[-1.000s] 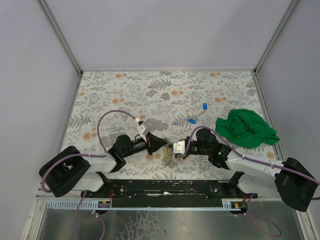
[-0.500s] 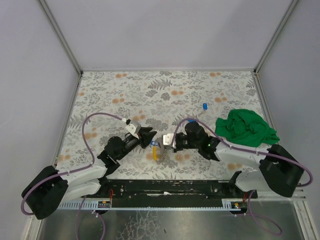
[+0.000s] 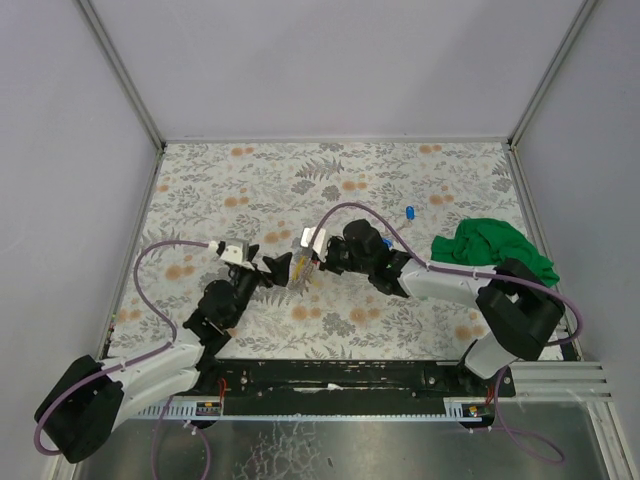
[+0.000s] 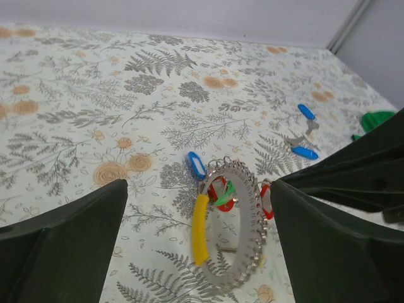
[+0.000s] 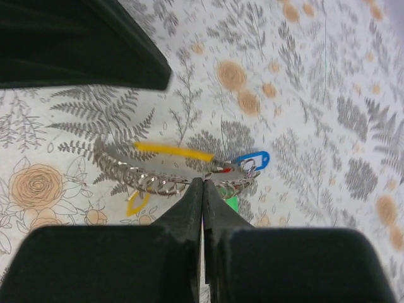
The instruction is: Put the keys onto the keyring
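Keyring [image 4: 254, 218] hangs upright just beyond your left fingers [image 3: 280, 270], which gape wide and grip nothing. Right fingers [image 5: 202, 187] are pinched tight on its rim from the opposite side, so that arm carries it. Loose blue keys [image 4: 305, 152] lie farther out on the bench [image 4: 76, 76], nearer the right arm. Coloured tags [image 4: 200, 230] show no readable writing.

mid counter [image 3: 250, 180]: keyring [image 3: 301, 272], between left fingers [image 4: 69, 233] at 9 o'clock and right fingers [image 5: 189, 208] at 2 o'clock; key [image 3: 410, 211] farther out at 2 o'clock; cloth [image 3: 495, 255] well apart at 3 o'clock.
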Robot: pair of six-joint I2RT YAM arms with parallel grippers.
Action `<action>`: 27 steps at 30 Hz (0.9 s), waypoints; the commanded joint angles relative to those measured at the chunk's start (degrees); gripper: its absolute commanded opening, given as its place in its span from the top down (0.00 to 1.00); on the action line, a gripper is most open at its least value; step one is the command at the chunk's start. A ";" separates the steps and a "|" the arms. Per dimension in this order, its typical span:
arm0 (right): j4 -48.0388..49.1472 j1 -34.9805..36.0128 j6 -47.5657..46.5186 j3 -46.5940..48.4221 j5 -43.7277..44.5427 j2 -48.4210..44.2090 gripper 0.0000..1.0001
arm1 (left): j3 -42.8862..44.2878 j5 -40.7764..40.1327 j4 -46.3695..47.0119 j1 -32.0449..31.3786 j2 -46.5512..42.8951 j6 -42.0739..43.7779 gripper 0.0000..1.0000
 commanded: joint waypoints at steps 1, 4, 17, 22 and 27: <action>1.76 -1.09 10.31 0.50 8.15 0.22 1.00 | -0.84 -6.80 0.05 0.61 -1.27 -3.67 0.00; 1.57 -1.54 15.76 -3.44 12.13 -0.95 0.99 | -0.12 -7.96 -0.94 0.71 -0.99 -5.16 0.00; -3.96 -2.85 31.32 -15.84 24.50 -8.52 0.81 | 8.97 -10.42 -18.05 0.80 -1.34 -12.15 0.00; -5.73 -3.83 33.70 -17.83 27.67 -13.72 0.59 | 11.13 -10.29 -22.98 0.78 -2.72 -13.42 0.00; -8.93 -3.97 34.19 -20.30 33.53 -22.81 0.45 | 11.07 -7.82 -25.72 0.70 -7.02 -13.97 0.00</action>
